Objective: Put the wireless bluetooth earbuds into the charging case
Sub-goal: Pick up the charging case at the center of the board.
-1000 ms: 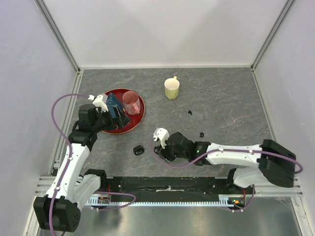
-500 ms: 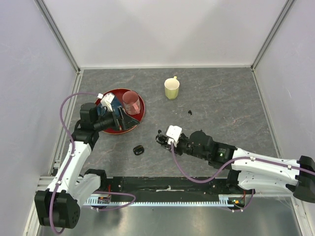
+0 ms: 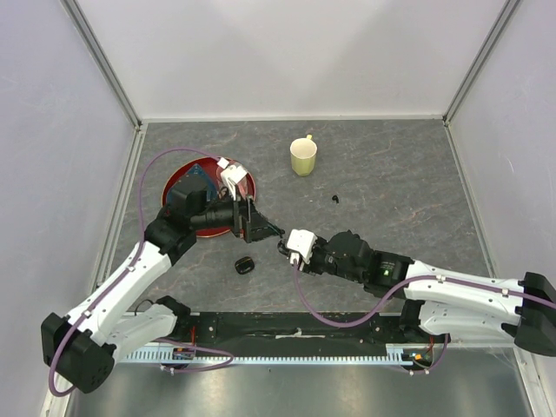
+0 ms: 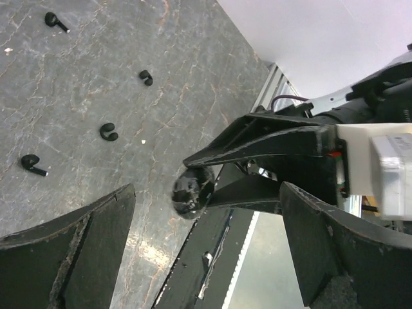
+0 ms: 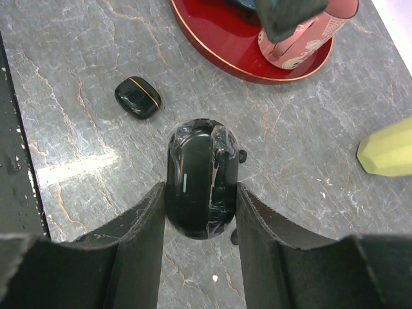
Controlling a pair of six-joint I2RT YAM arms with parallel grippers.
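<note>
My right gripper (image 3: 283, 248) is shut on a glossy black oval charging case (image 5: 199, 187) and holds it above the table; the case also shows in the left wrist view (image 4: 192, 190). My left gripper (image 3: 261, 228) is open and empty, close to the left of that case, its jaws wide apart (image 4: 206, 212). Several tiny black earbuds lie loose on the table in the left wrist view (image 4: 56, 21), (image 4: 147, 78), (image 4: 108, 132), (image 4: 32, 164). One earbud (image 3: 335, 200) shows in the top view. Two earbud tips peep out beside the held case (image 5: 241, 156).
A second small black case with a gold line (image 3: 244, 265) lies on the table, also in the right wrist view (image 5: 137, 98). A red plate (image 3: 178, 174) with a pink cup (image 5: 302, 38) stands at the left. A yellow mug (image 3: 303, 157) stands at the back.
My left arm has swung from over the red plate to the right, up to the right gripper. My right arm has lifted and keeps hold of the black case.
</note>
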